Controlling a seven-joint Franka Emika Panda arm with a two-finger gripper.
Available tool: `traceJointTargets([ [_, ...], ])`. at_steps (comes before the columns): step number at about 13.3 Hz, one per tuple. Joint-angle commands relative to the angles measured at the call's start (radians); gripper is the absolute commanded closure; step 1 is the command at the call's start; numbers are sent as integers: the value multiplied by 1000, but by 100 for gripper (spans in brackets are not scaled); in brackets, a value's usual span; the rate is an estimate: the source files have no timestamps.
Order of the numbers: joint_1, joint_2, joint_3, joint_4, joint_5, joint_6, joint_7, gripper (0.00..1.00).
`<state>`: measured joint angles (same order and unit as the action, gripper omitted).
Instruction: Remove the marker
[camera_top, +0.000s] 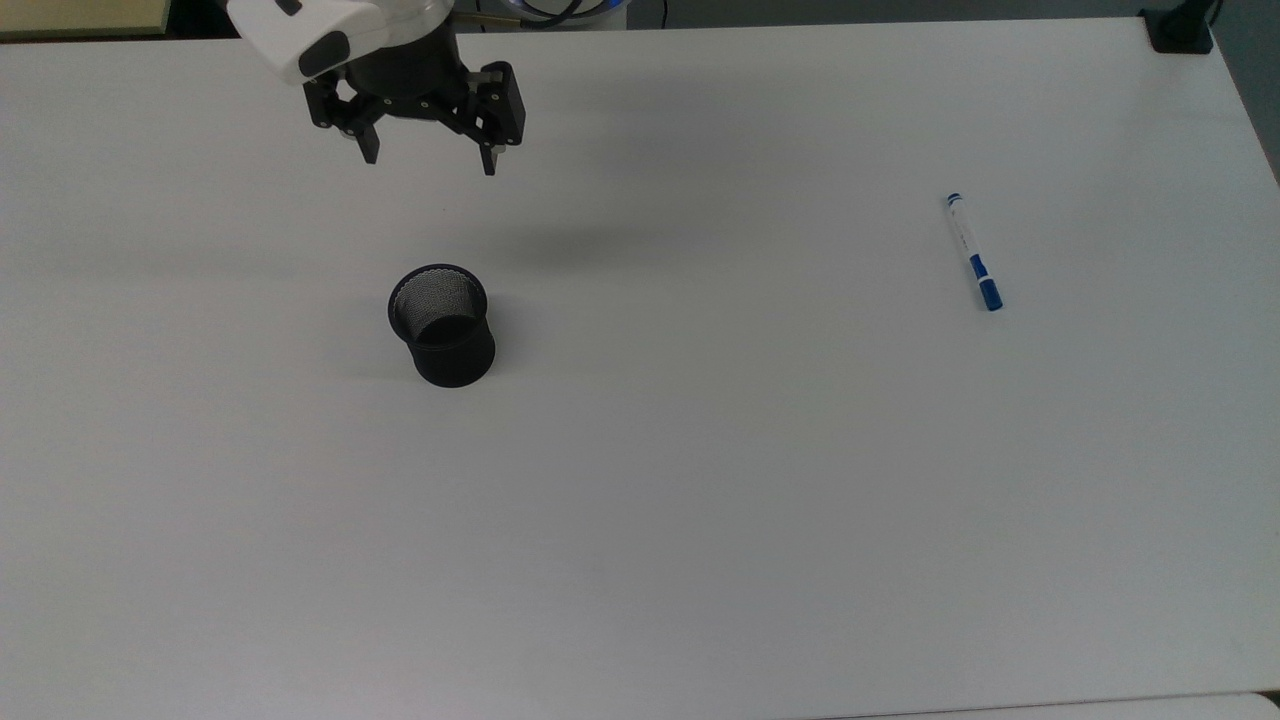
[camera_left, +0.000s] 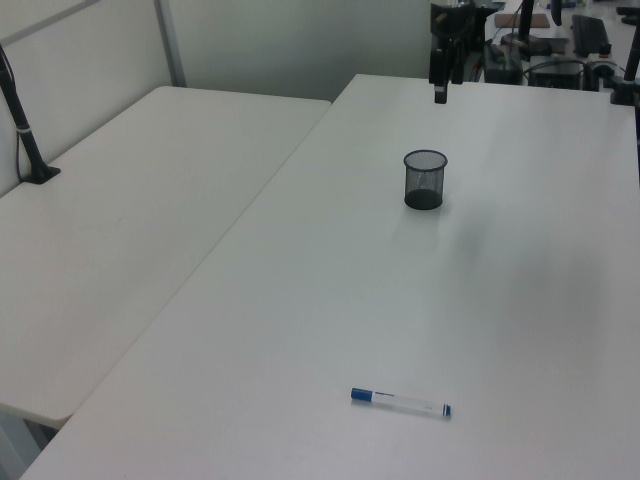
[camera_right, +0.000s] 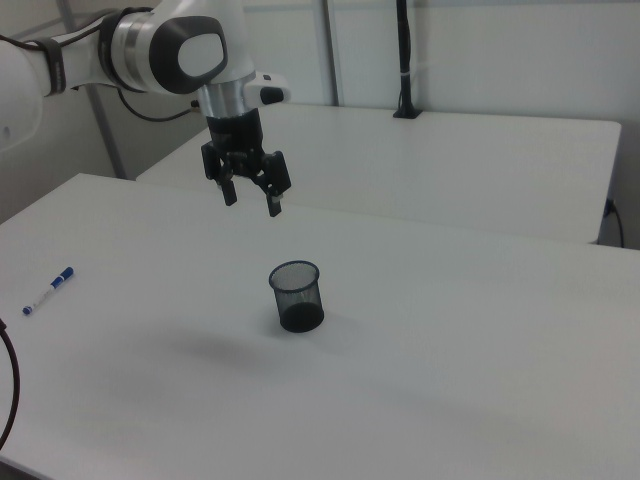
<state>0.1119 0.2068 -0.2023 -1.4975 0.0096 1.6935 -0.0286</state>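
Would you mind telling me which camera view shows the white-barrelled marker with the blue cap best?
The top view: the white-barrelled marker with the blue cap lies unobstructed, cap and end tip distinct. The left view shows it lengthwise near the bottom edge; the right view shows it small, far left.

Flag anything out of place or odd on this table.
Nothing is spilled or damaged. The marker lies loose on the table, far from the upright, empty mesh cup. The gripper hangs open above, holding nothing.

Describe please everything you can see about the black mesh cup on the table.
The round black wire-mesh cup stands upright on the white table, mouth open upward, with a solid dark rim and base. Its inside looks empty. Nothing touches it except the table. The robot's open hand hangs in the air apart from it, and the white marker with the blue cap lies far off.
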Motion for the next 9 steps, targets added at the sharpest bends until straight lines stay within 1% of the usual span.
traceJointTargets([
  [1,-21,-55,1,-30,-8,0,24,0],
  [9,-32,-64,0,-29,-13,-18,24,0],
])
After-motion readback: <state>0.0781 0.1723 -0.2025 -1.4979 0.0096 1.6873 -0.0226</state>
